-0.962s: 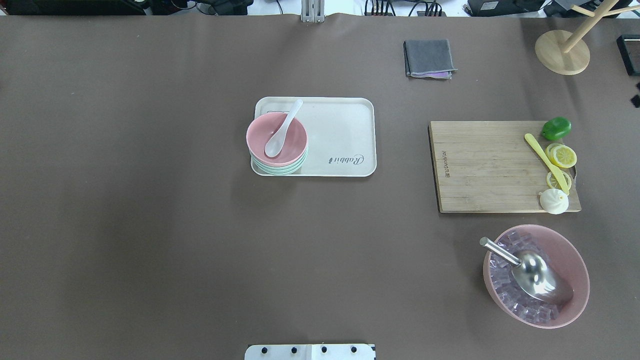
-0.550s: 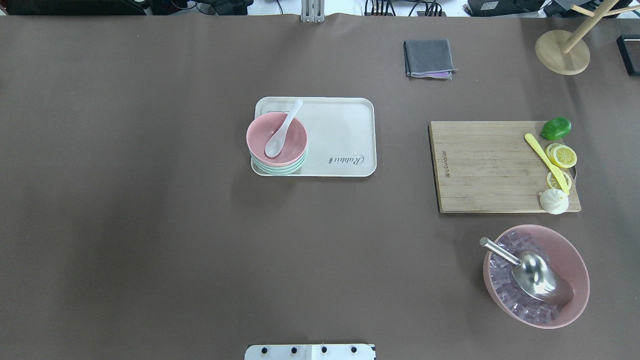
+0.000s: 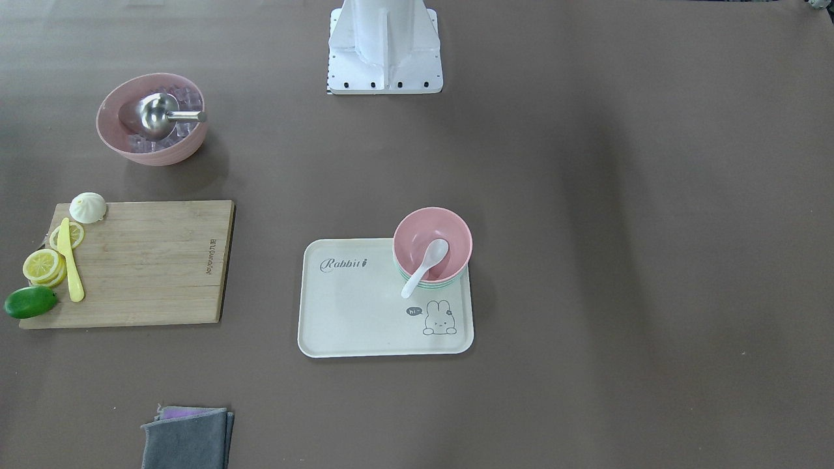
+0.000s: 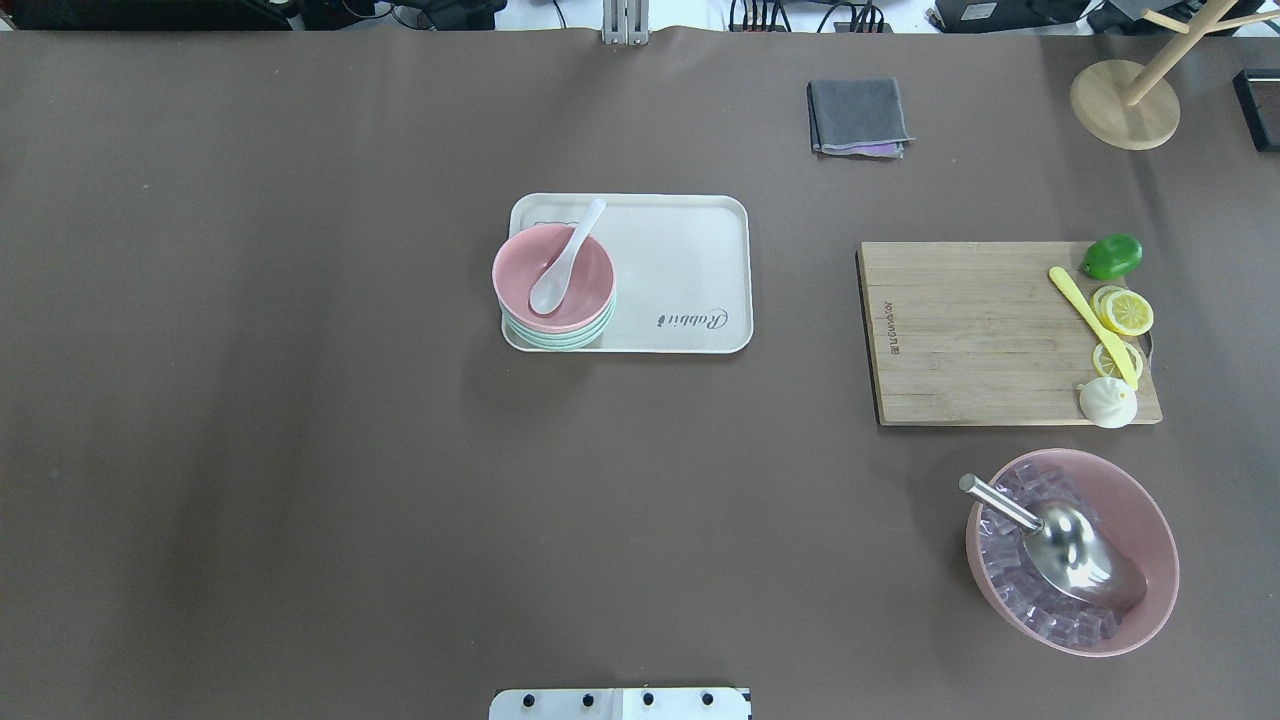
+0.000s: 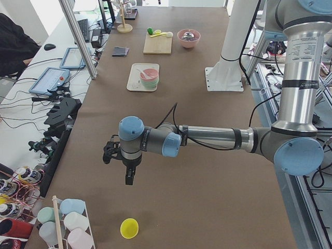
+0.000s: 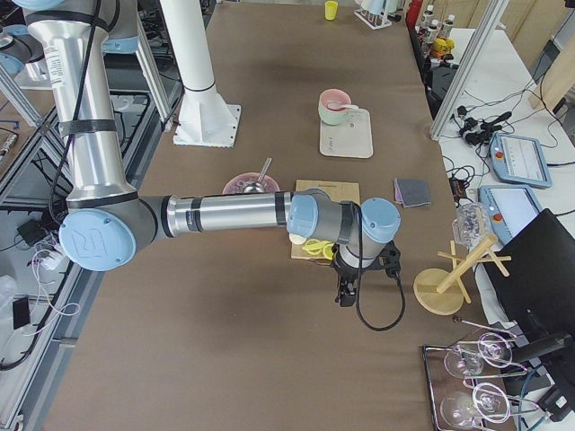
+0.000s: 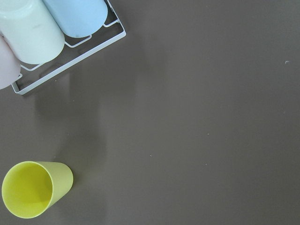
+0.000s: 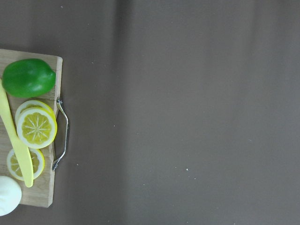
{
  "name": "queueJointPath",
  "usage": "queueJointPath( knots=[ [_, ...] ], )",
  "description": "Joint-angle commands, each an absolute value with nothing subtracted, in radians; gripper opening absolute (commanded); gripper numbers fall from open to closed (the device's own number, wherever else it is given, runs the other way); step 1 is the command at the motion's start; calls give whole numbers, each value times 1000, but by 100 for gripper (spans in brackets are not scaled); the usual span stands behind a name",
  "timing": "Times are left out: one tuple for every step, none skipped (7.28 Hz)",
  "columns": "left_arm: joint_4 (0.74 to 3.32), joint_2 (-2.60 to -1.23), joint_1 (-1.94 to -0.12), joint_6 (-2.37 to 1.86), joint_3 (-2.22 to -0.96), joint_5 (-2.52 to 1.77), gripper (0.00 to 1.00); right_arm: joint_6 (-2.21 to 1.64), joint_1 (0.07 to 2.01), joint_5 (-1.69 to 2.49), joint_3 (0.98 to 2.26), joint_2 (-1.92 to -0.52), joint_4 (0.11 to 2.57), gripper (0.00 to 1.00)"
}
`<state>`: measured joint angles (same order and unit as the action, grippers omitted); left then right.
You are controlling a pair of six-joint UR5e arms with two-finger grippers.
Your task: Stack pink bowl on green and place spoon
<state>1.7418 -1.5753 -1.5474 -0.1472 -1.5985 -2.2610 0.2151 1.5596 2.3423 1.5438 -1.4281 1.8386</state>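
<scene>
The pink bowl (image 4: pixel 585 290) sits nested on the stack of green bowls (image 4: pixel 560 338) at the left end of the cream tray (image 4: pixel 680 270). The white spoon (image 4: pixel 565 258) lies in the pink bowl, its handle over the far rim. The front-facing view shows the same bowl (image 3: pixel 449 238), spoon (image 3: pixel 425 258) and tray (image 3: pixel 352 312). My left gripper (image 5: pixel 128 176) shows only in the left side view, far from the tray near a yellow cup; I cannot tell its state. My right gripper (image 6: pixel 345 292) shows in the right side view, beyond the cutting board; I cannot tell its state.
A wooden cutting board (image 4: pixel 970 330) with lemon slices, a yellow knife and a lime (image 8: pixel 28 77) lies at the right. A large pink bowl (image 4: pixel 1150 530) holds ice and a metal scoop (image 4: pixel 1070 545). A grey cloth (image 4: pixel 858 115), a wooden stand (image 4: pixel 1125 100), a yellow cup (image 7: pixel 33 187).
</scene>
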Motion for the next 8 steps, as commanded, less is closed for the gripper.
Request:
queueJointPath(
  knots=[
    [1740,-1528,-1548,-147,-1650,-2264,99,199,1568,2342,1545,-1431,1839,100],
    [1700,-1538,-1545,-147,-1652,-2264,99,199,1577,2342,1546,-1431,1838,100],
    [1677,-1545,-1545,-147,-1649,-2264,99,201,1578,2338,1545,-1431,1838,100],
    [1677,-1534,-1546,-147,-1669,-2266,99,199,1580,2338,1548,-1431,1838,100],
    [1677,-1531,-1545,-147,-1670,-2266,99,198,1585,2339,1549,-1425,1838,100],
    [1677,-1532,-1545,-147,-1667,-2266,99,198,1585,2339,1546,-1421,1838,100],
    [1677,-1532,-1545,-147,-1667,-2266,99,196,1585,2341,1546,-1422,1838,100],
    [1677,-1531,-1545,-147,-1667,-2266,99,196,1585,2341,1548,-1424,1838,100]
  ],
)
